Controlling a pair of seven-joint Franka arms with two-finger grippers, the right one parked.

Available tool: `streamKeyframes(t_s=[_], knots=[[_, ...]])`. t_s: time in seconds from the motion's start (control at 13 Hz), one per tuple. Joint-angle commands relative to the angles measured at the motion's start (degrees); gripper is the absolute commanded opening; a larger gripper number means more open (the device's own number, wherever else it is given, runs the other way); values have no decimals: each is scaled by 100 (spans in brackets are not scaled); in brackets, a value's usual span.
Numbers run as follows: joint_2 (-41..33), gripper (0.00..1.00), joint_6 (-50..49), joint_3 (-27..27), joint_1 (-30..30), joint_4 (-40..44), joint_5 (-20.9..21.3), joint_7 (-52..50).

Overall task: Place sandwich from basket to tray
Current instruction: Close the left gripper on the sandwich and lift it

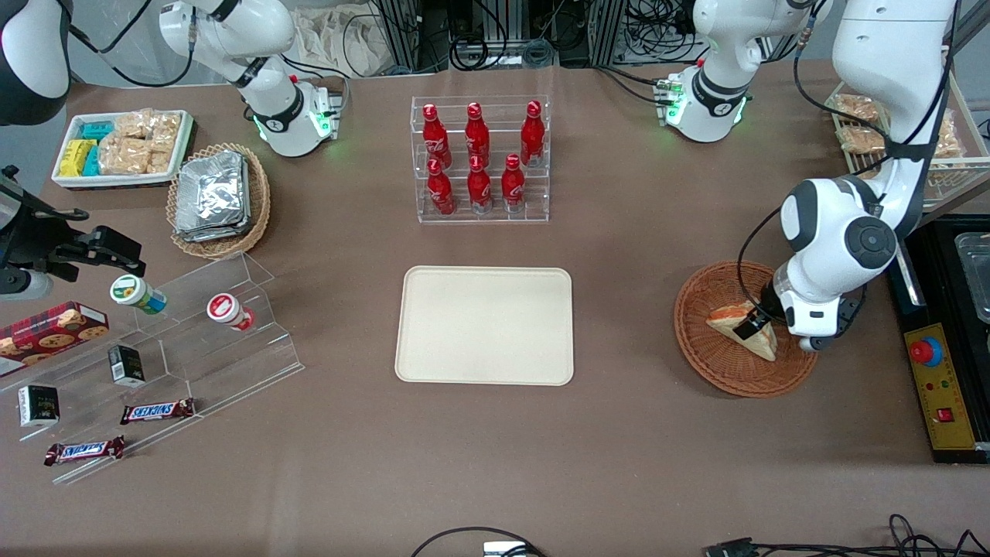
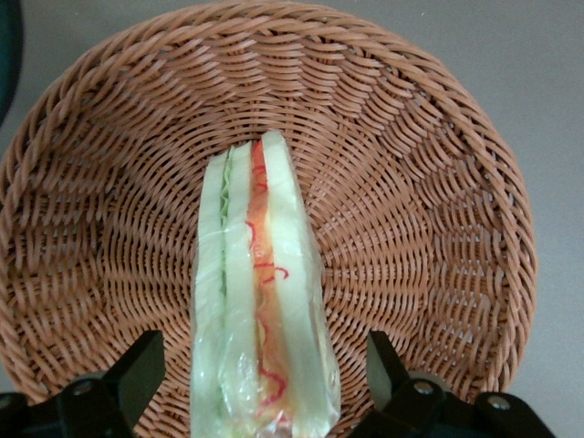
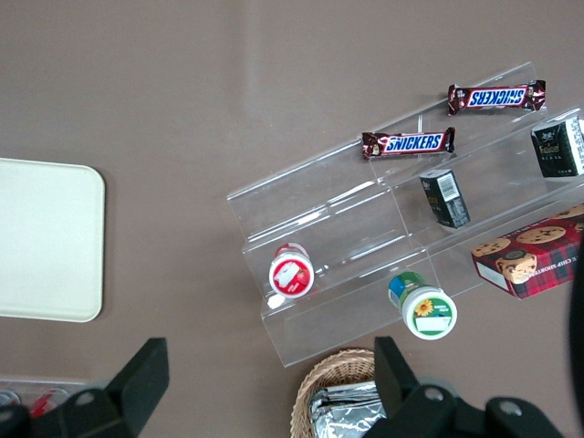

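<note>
A plastic-wrapped sandwich (image 1: 727, 316) (image 2: 260, 292) with pale bread and red and green filling lies in the reddish-brown wicker basket (image 1: 700, 352) (image 2: 438, 182), toward the working arm's end of the table. My left gripper (image 1: 758, 325) (image 2: 263, 370) is lowered into the basket, open. One black finger (image 2: 137, 370) stands on each side of the sandwich, with a gap of wicker showing between each finger and the wrap. The cream tray (image 1: 485, 325) (image 3: 46, 237) sits mid-table beside the basket with nothing on it.
A clear rack of red bottles (image 1: 481, 158) stands farther from the camera than the tray. A control box with a red button (image 1: 932, 387) lies beside the basket. Toward the parked arm's end are an acrylic snack shelf (image 1: 178, 340), a tan basket of foil packets (image 1: 220, 197) and a white snack bin (image 1: 124, 147).
</note>
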Motion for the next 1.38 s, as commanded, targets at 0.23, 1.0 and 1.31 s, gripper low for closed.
streamKeyframes(t_s=[0.23,1.0,1.31], knots=[[110,0,-94,-26,24,381,-23,-82],[242,0,-3722,-175,-844,3297,56,67],[706,0,-3715,-167,-1846,3842,91,102]])
